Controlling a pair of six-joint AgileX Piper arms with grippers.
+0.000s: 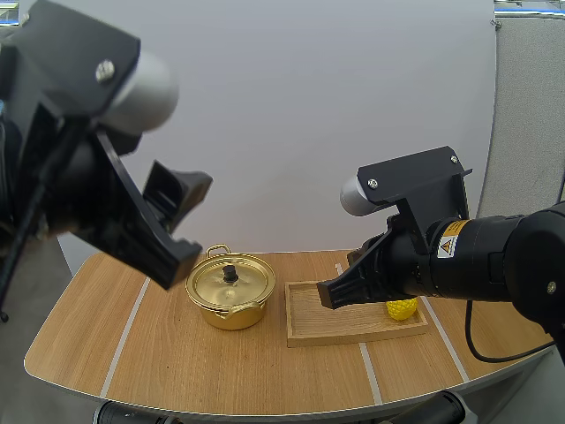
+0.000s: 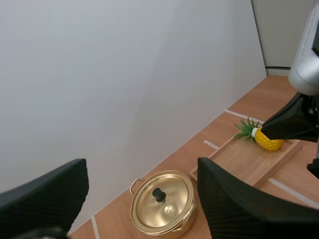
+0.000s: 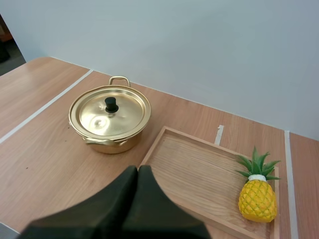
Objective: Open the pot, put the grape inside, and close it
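from the high view, the pot [image 1: 231,293] sits on the table [image 1: 221,371] just left of the wooden tray [image 1: 327,325], its lid [image 1: 231,281] seated flat with the black knob [image 1: 230,273] upright. the left gripper [image 1: 181,225] hangs well above and to the left of the pot, fingers spread and empty. the right gripper [image 1: 331,296] hovers over the tray and seems to be shut on nothing, though it is seen side-on here. the fruit is a yellow toy pineapple [image 1: 402,308], not a grape; it lies at the tray's right end, half hidden behind the right arm. in the left wrist view, the left gripper's two ribbed fingers [image 2: 45,199] stand wide apart with nothing between them, and the pot [image 2: 162,204] lies far below with the lid on; the right gripper [image 2: 289,124] is near the pineapple [image 2: 267,140] on the tray [image 2: 239,167]. in the right wrist view, the right gripper [image 3: 137,199] is one dark wedge, fingers pressed together and holding nothing, above the tray's near edge [image 3: 164,149]; the pineapple [image 3: 257,199] lies on its side at the tray's right end, leaves toward the back, well apart from the pot [image 3: 109,117]. by my reading nothing of the task is done: the lid has yet to come off, the fruit has yet to be picked up and dropped in, and the closing comes last.
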